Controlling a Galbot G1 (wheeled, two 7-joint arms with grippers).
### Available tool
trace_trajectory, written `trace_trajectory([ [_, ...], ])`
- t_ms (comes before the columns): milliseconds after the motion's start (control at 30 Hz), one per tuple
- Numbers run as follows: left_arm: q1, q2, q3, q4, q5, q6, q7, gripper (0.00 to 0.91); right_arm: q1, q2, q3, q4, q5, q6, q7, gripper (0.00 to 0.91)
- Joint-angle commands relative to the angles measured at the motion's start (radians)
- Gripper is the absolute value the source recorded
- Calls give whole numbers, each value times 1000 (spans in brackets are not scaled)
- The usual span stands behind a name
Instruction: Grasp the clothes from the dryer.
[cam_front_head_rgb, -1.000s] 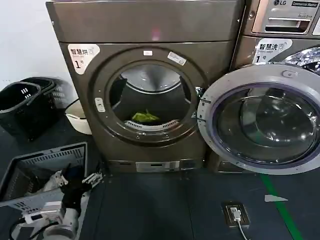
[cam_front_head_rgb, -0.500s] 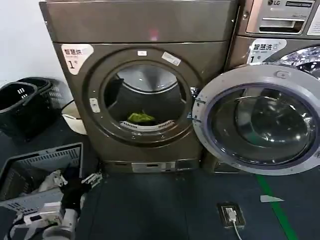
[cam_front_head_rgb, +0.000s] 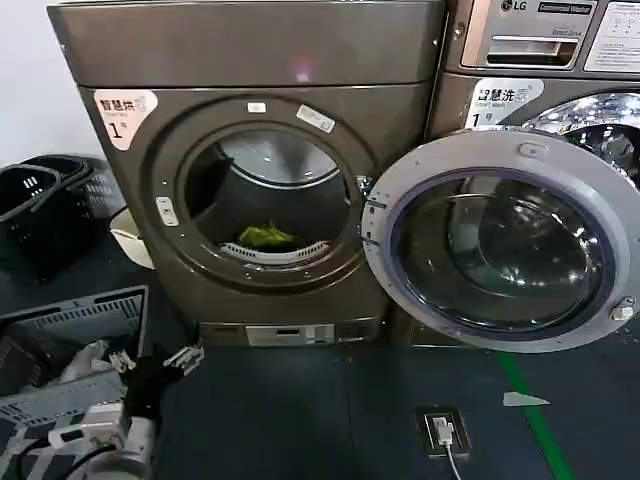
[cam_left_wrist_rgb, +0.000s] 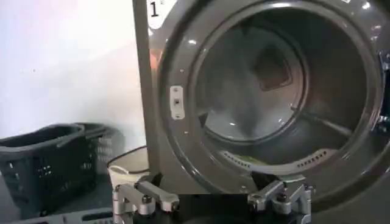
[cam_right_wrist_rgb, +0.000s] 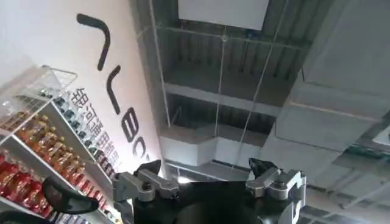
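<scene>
Left gripper (cam_front_head_rgb: 155, 362) low at about 7 o'clock in the head view, fingers spread wide, nothing between them, touching nothing. Same spread seen from the left wrist camera (cam_left_wrist_rgb: 213, 199): two metal fingertips (cam_left_wrist_rgb: 146, 198) well apart, aimed at the open port of the dryer (cam_front_head_rgb: 270, 150). Arm bent low near the floor, white wrist segment below the black hand, pointing up and toward 1 o'clock, well short of the machine.

Right gripper (cam_right_wrist_rgb: 207, 185) also released, fingers parted with nothing held, pointed upward at ceiling ducts and a wall with large dark lettering; shelves of packaged goods (cam_right_wrist_rgb: 36, 146) at about 8 o'clock in that picture.

Clothes (cam_front_head_rgb: 266, 236) lying on the drum floor just behind the perforated lip, at 6 o'clock within the round opening, well apart from both grippers. From the left wrist camera only a thin yellow-green sliver (cam_left_wrist_rgb: 253, 161) above the lip, hard to make out. Glass door (cam_front_head_rgb: 500, 240) swung fully open toward 3 o'clock, covering much of the silver washer (cam_front_head_rgb: 540, 50) beside it.

Grey slatted basket (cam_front_head_rgb: 70, 340) at 8 o'clock, cut off by the edge, white cloth (cam_front_head_rgb: 85, 360) inside, just beside the left arm. Dark baskets (cam_front_head_rgb: 40, 205) and a cream tub (cam_front_head_rgb: 130, 235) at 9 o'clock, partly hidden behind the dryer's side. Floor socket with a plug (cam_front_head_rgb: 442, 432) at 5 o'clock.
</scene>
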Motion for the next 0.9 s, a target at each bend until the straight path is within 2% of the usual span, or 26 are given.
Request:
trace_trajectory([
  [33,-1,1,1,3,0,1,1,907,0,-1,1,-2,-1,-2,1,907],
  [467,-7,3,3,12,0,2,1,907,7,3,-10,4,2,4,-1,907],
  [900,-11,0,6,19,3,2,1,907,16,11,-16,13,9,37,-42,907],
])
